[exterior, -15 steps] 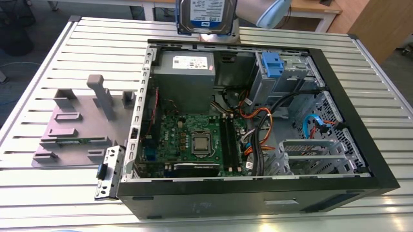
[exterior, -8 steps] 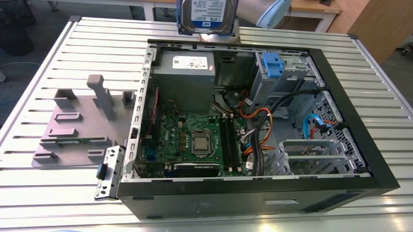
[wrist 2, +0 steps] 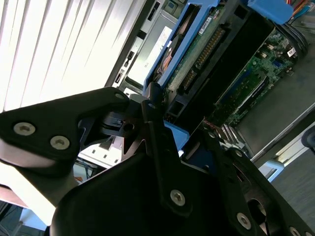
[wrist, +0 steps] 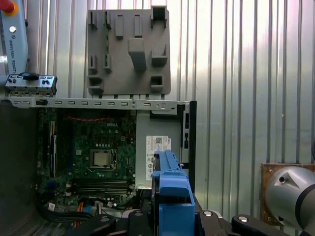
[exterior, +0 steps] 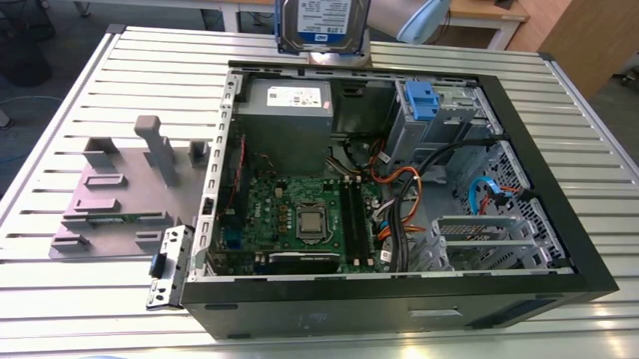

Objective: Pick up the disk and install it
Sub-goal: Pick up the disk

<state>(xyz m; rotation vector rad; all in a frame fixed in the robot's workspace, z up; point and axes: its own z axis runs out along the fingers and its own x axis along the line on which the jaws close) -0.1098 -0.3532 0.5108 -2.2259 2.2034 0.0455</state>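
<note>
The disk [exterior: 322, 26], a silver drive with a blue-and-white label and blue rails, hangs upright above the far edge of the open computer case [exterior: 399, 299] in the exterior view. In the second wrist view my gripper [wrist 2: 167, 129] is shut on the disk [wrist 2: 197, 44], with the black fingers [wrist 2: 123, 129] clamping its blue-railed end. In the first wrist view the disk's blue rail [wrist: 172, 189] stands edge-on above the gripper [wrist: 170, 219], over the case's power-supply corner.
The case lies open on a slatted metal table [exterior: 559, 134]. Inside it are a grey power supply [exterior: 287, 112], a green motherboard [exterior: 299, 217], loose cables [exterior: 399, 187] and a drive bay with a blue latch [exterior: 420, 101]. A grey fixture plate [exterior: 120, 194] lies at the exterior view's left.
</note>
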